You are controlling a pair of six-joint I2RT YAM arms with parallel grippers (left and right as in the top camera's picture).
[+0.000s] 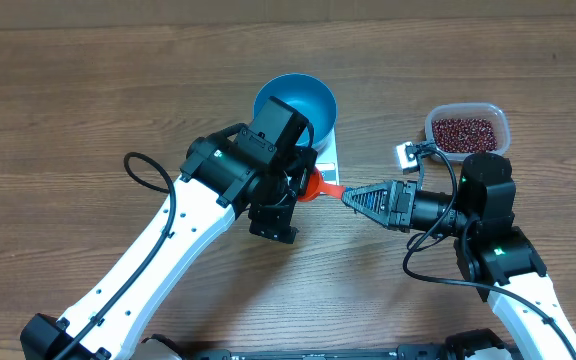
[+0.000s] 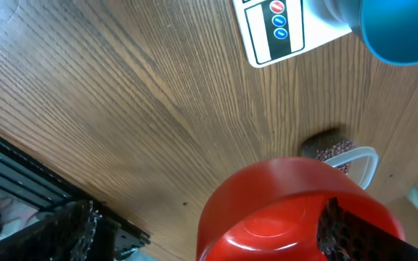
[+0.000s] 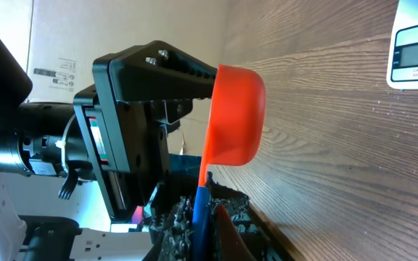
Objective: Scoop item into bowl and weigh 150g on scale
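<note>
right gripper [image 1: 353, 197] clamps the red plastic scoop [image 1: 315, 185] mid-frame; left gripper [image 1: 294, 186] gapes, holding nothing. small red-brown beans [image 1: 465, 131] fill the clear tub [image 1: 503, 125] upper right. the round blue bowl [image 1: 295, 100] on the white scale [image 1: 331, 155] looks empty, so all scooping remains.

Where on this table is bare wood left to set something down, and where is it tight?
Free: the table left of the bowl and left arm; the far strip behind bowl and tub; the front patch between the arms. Crowded: the centre, where the scoop, scale and right arm meet.

Bowl [image 1: 293, 105] seemingly on scale [image 1: 331, 150]; beans [image 1: 465, 132] in tub [image 1: 499, 120].
</note>
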